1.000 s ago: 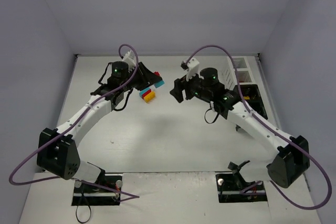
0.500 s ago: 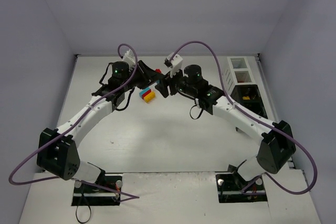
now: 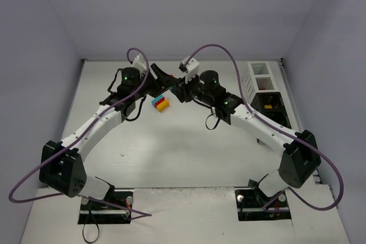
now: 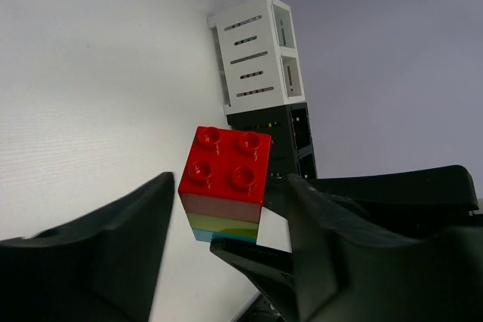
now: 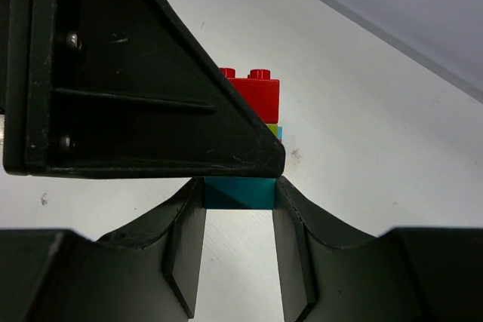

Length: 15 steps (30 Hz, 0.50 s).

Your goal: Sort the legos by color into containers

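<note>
A lego stack, red (image 4: 226, 167) on yellow-green (image 4: 223, 225) on cyan, stands between my left gripper's (image 4: 230, 180) fingertips, which are opening to release it. In the right wrist view the left finger (image 5: 113, 73) hides the stack's middle. The red brick (image 5: 253, 97) shows above that finger and the cyan brick (image 5: 249, 197) below it. My right gripper (image 5: 238, 195) has both fingers against the cyan brick's sides. In the top view the two grippers (image 3: 167, 81) (image 3: 176, 91) meet mid-table. The stack is held in the air above the table.
A second small pile of cyan, red and yellow legos (image 3: 160, 103) lies just in front of the grippers. The white slatted container (image 3: 260, 75) and black containers (image 3: 273, 104) line the right edge, and they also show in the left wrist view (image 4: 256, 58).
My right gripper has swung left from mid-table to the stack at the left gripper's tips. The left arm and the pile on the table have not moved.
</note>
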Each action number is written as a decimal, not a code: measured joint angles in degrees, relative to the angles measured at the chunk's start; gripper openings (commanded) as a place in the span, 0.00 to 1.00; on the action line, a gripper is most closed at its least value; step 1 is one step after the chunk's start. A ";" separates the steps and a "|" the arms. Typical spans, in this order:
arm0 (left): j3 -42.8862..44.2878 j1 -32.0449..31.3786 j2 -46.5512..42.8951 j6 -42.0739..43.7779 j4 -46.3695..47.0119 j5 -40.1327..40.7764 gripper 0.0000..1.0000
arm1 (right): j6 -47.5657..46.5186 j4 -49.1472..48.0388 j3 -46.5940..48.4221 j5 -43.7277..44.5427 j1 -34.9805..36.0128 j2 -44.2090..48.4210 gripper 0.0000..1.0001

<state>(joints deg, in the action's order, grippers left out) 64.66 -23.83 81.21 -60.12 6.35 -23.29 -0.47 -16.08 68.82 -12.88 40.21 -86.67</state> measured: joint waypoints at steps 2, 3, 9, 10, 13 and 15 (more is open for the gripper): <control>-0.07 0.00 -0.22 0.20 -0.04 0.52 0.63 | -0.07 0.00 0.00 0.00 0.00 0.00 0.00; -0.13 0.00 -0.35 0.33 -0.04 0.83 0.66 | -0.07 0.02 0.00 0.00 0.00 0.00 0.00; -0.28 0.00 -0.83 0.90 0.00 2.45 0.58 | -0.07 0.04 0.00 0.00 0.00 0.00 0.00; -0.42 0.00 -0.81 0.96 0.11 2.56 0.51 | -0.04 0.02 0.00 0.00 0.00 0.00 0.00; -0.83 0.00 -0.83 1.03 0.68 2.51 0.23 | -0.02 0.28 0.00 0.09 0.00 0.00 0.00; -0.92 0.00 -0.85 1.36 1.07 2.40 0.11 | 0.20 0.31 0.00 0.02 -0.09 0.00 0.00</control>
<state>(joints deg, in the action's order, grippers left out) 63.75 -23.83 80.36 -58.76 7.42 -20.88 -0.27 -15.77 68.82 -12.86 40.12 -86.67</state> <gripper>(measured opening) 0.294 0.335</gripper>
